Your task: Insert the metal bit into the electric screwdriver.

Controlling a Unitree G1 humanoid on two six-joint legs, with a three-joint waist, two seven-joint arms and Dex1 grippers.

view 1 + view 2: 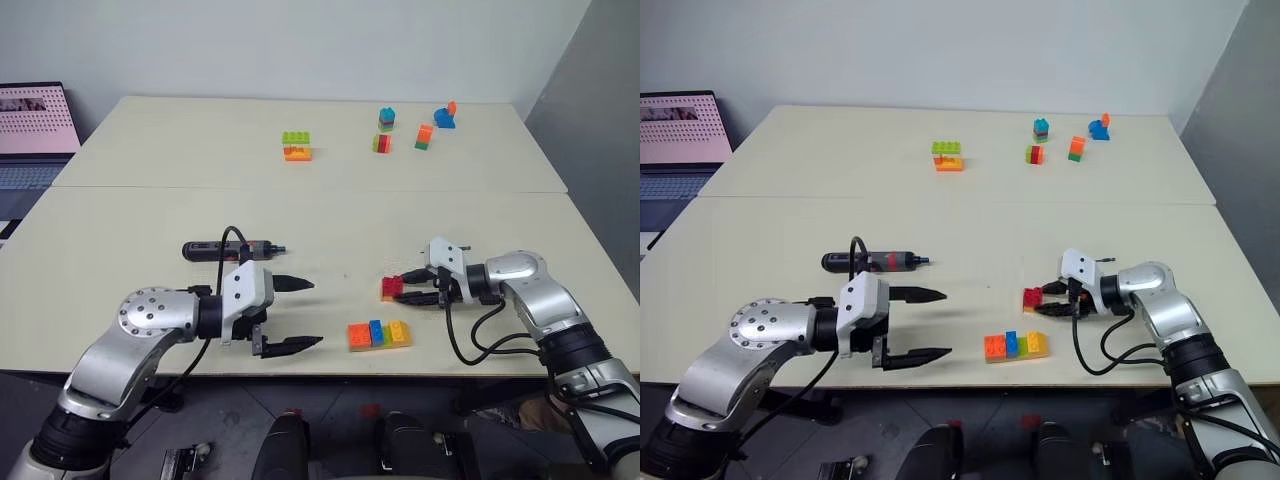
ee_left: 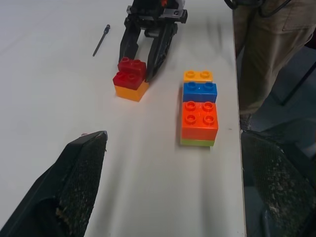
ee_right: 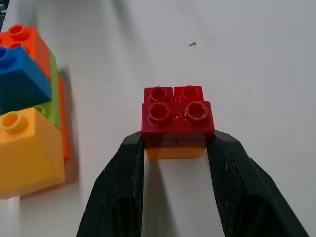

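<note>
- The electric screwdriver [image 1: 232,249] is seen lying flat on the cream table [image 1: 330,215], on the left side, its dark tip turned to the right.
- It is placed just beyond the left gripper [image 1: 300,313] and is not touched by it.
- The left gripper is held low over the near left part of the table, its two black fingers spread wide apart with nothing between them, pointed to the right.
- The metal bit [image 2: 101,40] is found lying flat on the table in the left wrist view, just beside the right gripper [image 1: 420,286] and apart from it.
- The right gripper is set at the near right of the table, pointed to the left.
- Its fingers [image 3: 123,187] are brought against the two sides of a small red-on-orange brick stack [image 3: 177,123]; the red brick is pinched between them in the right wrist view.
- A row of joined bricks [image 1: 379,334], orange, blue and yellow with a green layer below, is laid close to the near edge, just nearer than the red stack and between the two grippers.
- Further small brick stacks are scattered at the far side of the table: a green-and-orange one [image 1: 296,146] in the middle and several more [image 1: 424,137] towards the far right.
- A laptop [image 1: 35,135] with a lit screen is placed off the table's far left corner.
- A person's trouser leg [image 2: 264,54] is seen beside the near table edge in the left wrist view.
</note>
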